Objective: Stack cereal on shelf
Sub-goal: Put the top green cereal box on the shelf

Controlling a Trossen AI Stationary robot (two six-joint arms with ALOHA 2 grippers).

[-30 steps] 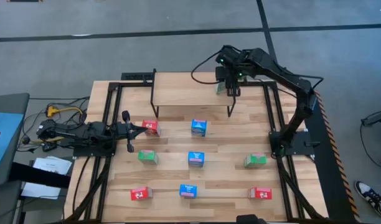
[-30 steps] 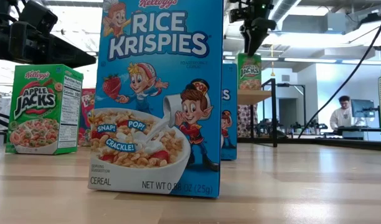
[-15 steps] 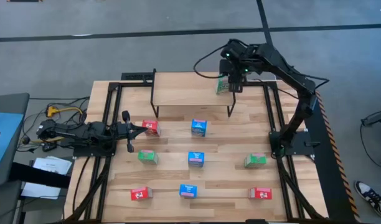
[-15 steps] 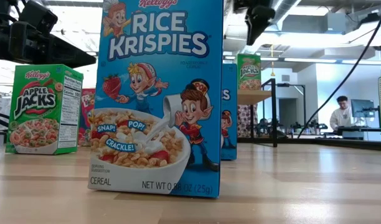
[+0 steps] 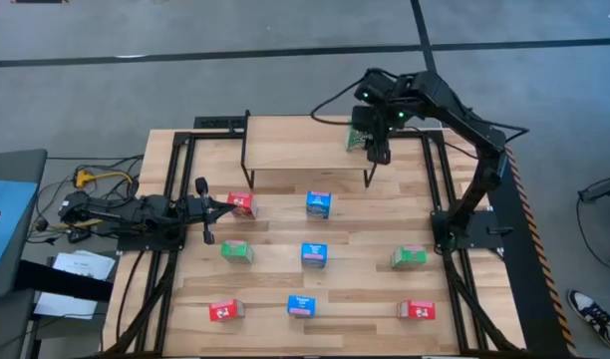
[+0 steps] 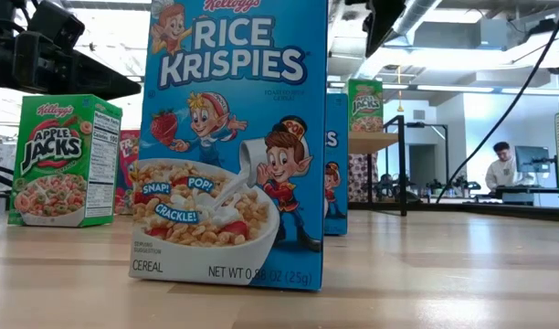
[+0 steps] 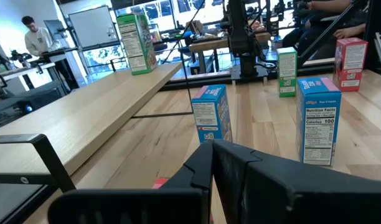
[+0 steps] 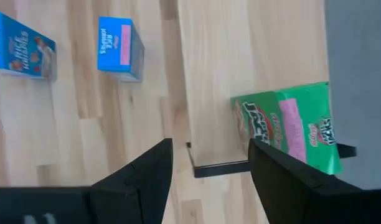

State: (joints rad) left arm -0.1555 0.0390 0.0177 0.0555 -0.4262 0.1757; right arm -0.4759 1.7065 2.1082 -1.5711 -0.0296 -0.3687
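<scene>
Since a second ago, the right hand (image 5: 380,152) has moved slightly up and away from the small green cardboard cereal box (image 5: 359,136); the box stands upright at the right end of the low light-wood shelf on thin black legs (image 5: 295,145). Its fingers are spread and hold nothing, as the right wrist view shows, with the green box (image 8: 290,124) beyond and beside them rather than between them.

Eight boxes remain on the slatted wooden bench (image 5: 365,239), in three rows in front of the shelf. From the right hand they all lie toward the near edge. The closest look to be the blue box (image 5: 319,204) just in front of the shelf and the green box (image 5: 409,256) near the right arm's base, so the right arm seems better placed for either.

At the bench's left edge the left hand (image 5: 228,204) rests, pressed together and empty, pointing at the red box (image 5: 242,203) just beside its tips.
</scene>
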